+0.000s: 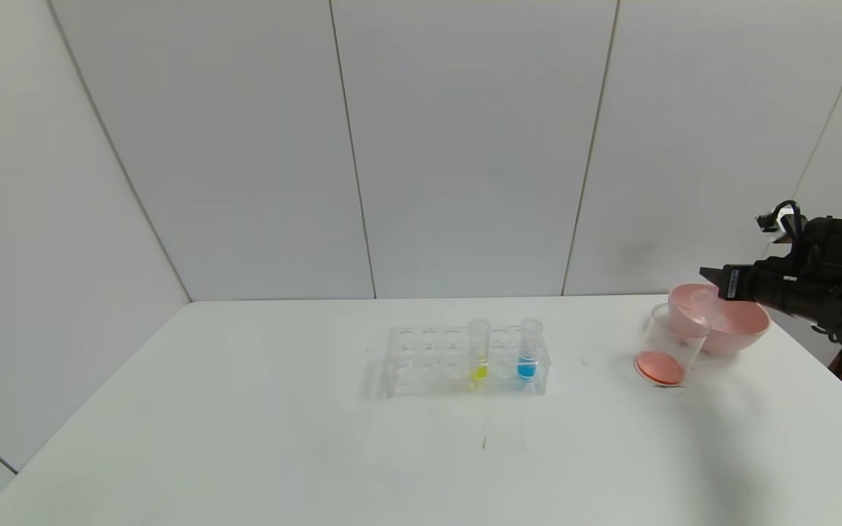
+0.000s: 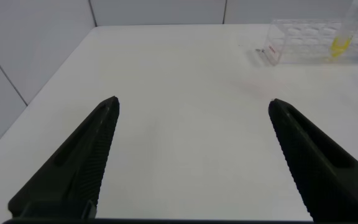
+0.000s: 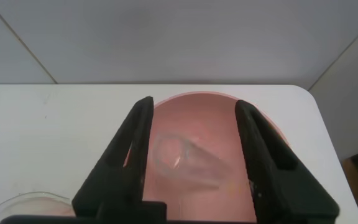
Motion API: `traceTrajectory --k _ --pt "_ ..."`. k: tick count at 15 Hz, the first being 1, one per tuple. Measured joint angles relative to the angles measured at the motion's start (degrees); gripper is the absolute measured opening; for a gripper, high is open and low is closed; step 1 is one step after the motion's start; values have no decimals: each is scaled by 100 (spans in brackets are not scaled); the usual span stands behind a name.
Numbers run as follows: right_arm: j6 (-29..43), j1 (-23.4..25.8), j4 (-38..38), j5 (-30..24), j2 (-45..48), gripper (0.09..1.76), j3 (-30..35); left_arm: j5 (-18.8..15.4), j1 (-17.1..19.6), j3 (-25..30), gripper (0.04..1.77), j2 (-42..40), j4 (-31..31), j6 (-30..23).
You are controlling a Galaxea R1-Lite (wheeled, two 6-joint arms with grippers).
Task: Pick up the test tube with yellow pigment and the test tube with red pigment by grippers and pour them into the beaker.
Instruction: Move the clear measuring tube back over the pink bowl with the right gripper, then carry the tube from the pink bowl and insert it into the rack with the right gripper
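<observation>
The test tube with yellow pigment (image 1: pixel 478 352) stands upright in the clear rack (image 1: pixel 421 361) at mid-table; it also shows in the left wrist view (image 2: pixel 341 38). The beaker (image 1: pixel 670 343) stands at the right with orange-red liquid on its bottom. My right gripper (image 1: pixel 710 276) (image 3: pixel 194 102) is open over the pink bowl (image 1: pixel 739 325). A clear tube (image 3: pixel 185 158) with no liquid showing is falling from the fingers into the bowl; it is faint in the head view (image 1: pixel 703 299). My left gripper (image 2: pixel 193 102) is open and empty, low over the table's left part.
A tube with blue liquid (image 1: pixel 528 351) stands in the rack to the right of the yellow one. The bowl (image 3: pixel 197 124) sits just behind the beaker near the table's right edge. White walls close the back and left.
</observation>
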State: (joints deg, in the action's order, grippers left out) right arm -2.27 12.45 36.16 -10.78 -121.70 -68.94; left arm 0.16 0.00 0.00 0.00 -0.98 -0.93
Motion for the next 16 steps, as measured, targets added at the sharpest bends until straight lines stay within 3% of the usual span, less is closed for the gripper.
traceTrajectory --k 6,12,16 --pt "-27 1 119 -2 45 138 55 0 0 0 172 0 0 0" --pt "-2 -206 44 46 541 156 358 0 0 0 172 0 0 -2" --pt "90 -672 22 323 1431 162 1109 0 0 0 172 0 0 -2"
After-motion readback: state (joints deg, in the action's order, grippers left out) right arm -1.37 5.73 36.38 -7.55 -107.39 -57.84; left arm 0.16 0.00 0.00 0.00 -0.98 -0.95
